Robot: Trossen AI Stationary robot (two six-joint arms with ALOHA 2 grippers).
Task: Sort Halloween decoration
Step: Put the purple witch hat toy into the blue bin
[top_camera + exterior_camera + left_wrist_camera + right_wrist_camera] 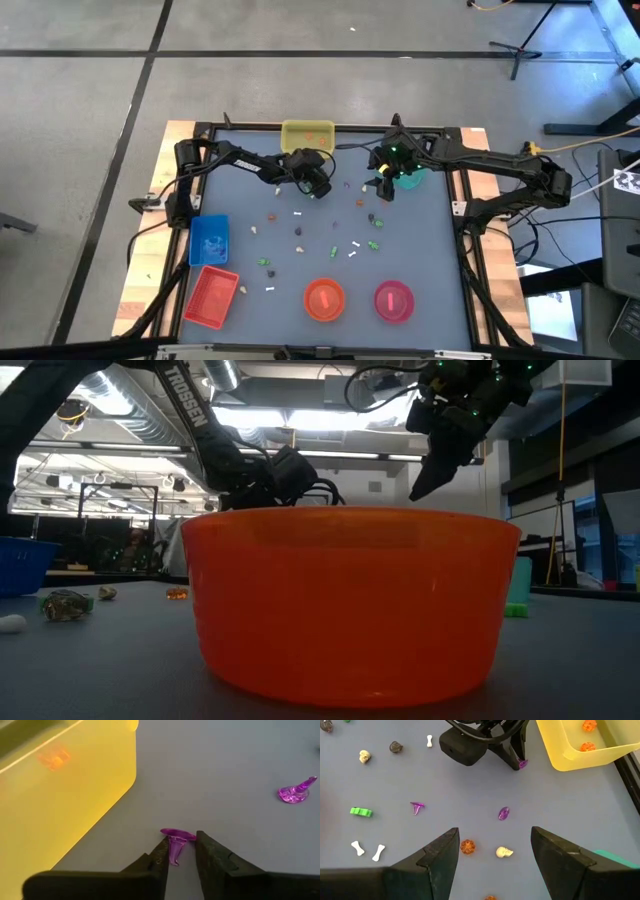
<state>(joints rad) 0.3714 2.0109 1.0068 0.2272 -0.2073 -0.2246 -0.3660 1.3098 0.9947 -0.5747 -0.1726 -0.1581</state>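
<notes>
You see the left gripper (181,851) pinching a purple witch hat (177,842) beside the yellow tray (60,800), while the right gripper (495,851) hangs partly open

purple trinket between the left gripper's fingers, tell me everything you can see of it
The purple trinket is a tiny, see-through, glossy piece that looks like plastic: a flat round brim with a cone tapering to a slightly curled tip, like a witch's hat. It sits between the left gripper's fingers, brim away from the wrist and tip toward it, on or just above the grey table. The fingers stand close at both sides; whether they press it cannot be told. It sits beside the yellow tray, not touching it.
</notes>
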